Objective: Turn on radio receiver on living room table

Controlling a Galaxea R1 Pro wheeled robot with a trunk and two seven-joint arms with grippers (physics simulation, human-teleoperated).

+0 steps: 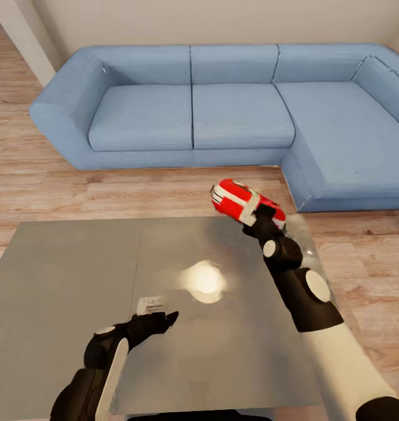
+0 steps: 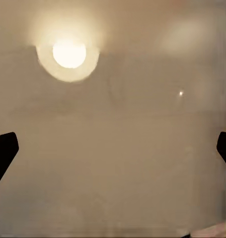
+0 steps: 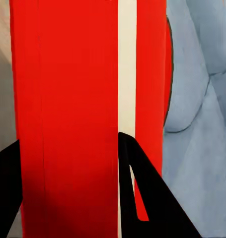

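I am holding the radio receiver (image 1: 245, 202) in my right gripper (image 1: 262, 215), lifted above the far right corner of the table (image 1: 65, 275) and tilted, with its white band running across the red body. From the right wrist camera, the radio's red carrying handle is sitting between the two dark fingers (image 3: 142, 193), one at each side of it, so the jaws are closing on the handle and gripping it. The dial and grille are not facing any camera, so I cannot tell whether it is switched on.

My right arm is reaching forward over the table's right edge. The grey top is glossy, with a seam running down its centre, and it is reflecting a round bright lamp glow (image 1: 204, 280) near the middle.

My left gripper (image 1: 158, 320) is hovering low over the near part of the table, just beside the seam. On the left wrist camera its fingertips (image 2: 4, 151) are showing at the opposite edges of the frame, spread wide with nothing between them, and the lamp reflection (image 2: 69, 54) is shining on the surface beyond.

Past the table, light wood floor (image 1: 24, 175) is running up to a blue L-shaped sofa (image 1: 240, 111) set against a beige wall. No containers are showing.
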